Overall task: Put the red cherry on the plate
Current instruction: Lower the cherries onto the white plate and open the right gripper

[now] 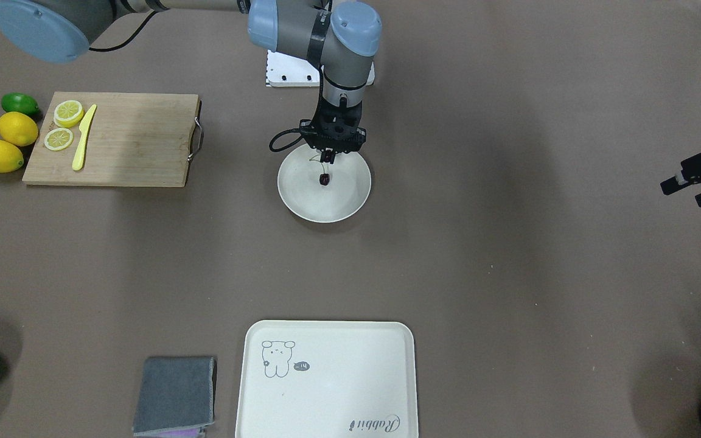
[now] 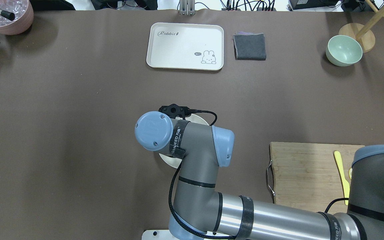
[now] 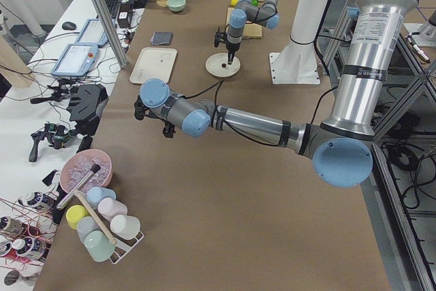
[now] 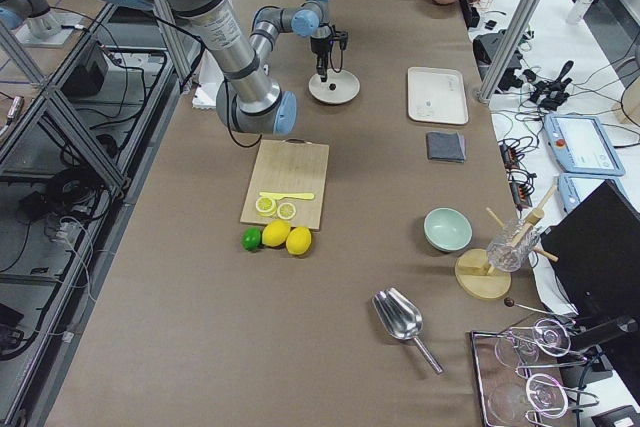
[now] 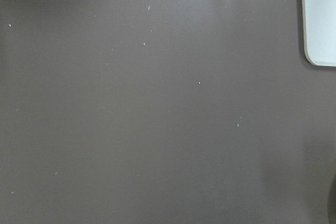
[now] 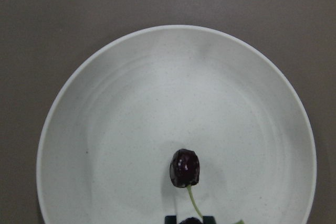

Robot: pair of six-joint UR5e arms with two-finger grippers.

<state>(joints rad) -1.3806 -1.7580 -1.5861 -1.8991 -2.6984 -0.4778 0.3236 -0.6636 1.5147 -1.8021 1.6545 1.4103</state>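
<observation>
**While the right gripper pinches its upper end, the red cherry sits within the plate**

One dark fruit of the pair shows near the plate's middle. Its thin green stem runs up to the second fruit, which is caught between the nearly closed jaws. Whether the lower fruit touches the plate's floor or hangs just above it cannot be told.

The right arm reaches out from the robot's base. Its wrist points straight down over the half of the plate nearer the robot.

The left gripper is well apart at the table's far side, high over bare brown table. Its fingers are spread and hold nothing, and its forearm is stretched out roughly level.

A rectangular cream tray with a rabbit drawing lies beyond the plate, with a folded grey cloth just beside it. A mint green bowl stands further along. A pink bowl at the opposite corner holds clear pieces and a metal-handled tool.

The wooden cutting board carries two lemon slices and a yellow knife. Two whole lemons and a lime lie beside it.
</observation>
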